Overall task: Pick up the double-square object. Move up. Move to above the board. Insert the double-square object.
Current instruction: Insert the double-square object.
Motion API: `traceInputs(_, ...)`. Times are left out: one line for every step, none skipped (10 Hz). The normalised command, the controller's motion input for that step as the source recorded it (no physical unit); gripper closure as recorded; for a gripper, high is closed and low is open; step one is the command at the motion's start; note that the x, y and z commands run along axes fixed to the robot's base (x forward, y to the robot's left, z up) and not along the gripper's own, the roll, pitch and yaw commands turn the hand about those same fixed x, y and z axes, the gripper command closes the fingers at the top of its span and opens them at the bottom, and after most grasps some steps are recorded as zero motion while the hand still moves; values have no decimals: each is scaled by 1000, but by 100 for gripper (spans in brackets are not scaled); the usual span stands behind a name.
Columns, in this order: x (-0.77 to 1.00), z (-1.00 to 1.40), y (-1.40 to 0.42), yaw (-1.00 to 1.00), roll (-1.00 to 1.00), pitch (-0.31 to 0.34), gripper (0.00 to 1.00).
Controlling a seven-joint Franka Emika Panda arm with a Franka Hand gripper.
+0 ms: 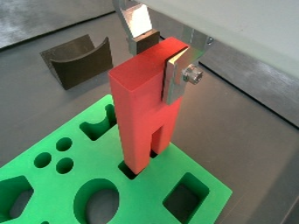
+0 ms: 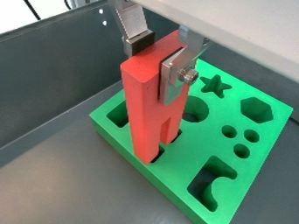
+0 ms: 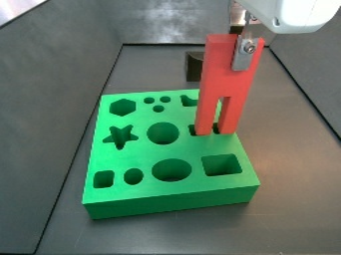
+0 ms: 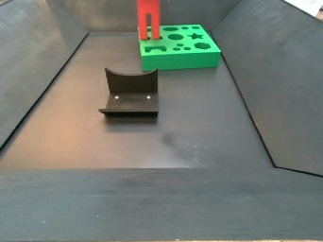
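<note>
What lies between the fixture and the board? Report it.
Only bare dark floor separates the fixture from the board, as a side view shows.

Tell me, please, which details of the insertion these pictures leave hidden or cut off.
- The full outline of the double-square cut-out: the prongs hide part of it in both wrist views.
- The gripper: its body is cut off by the frame edge in both wrist views.
- In a side view, the gripper lies beyond the top edge above the board.
</note>
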Motion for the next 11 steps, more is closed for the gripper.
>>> traceInputs(-60,-306,23,-3,71,21,100)
traceInputs(-314,-294,109,-31,86,44,100)
traceInputs(-289,-246,83,-17,51,34,100)
traceInputs(-114,-203,0,0,37,26,100)
traceInputs(0,-160,0,0,0,0,100)
traceInputs(94,-257,-137,0,0,0,100)
traceInputs(289,-337,-251,0,0,0,100)
traceInputs(189,-303,-169,0,1,0,100)
traceInputs(54,-260,-46,0,23,0,100)
traceInputs(0,-323,0,0,39,0,100)
traceInputs(0,-503,0,0,67,0,100)
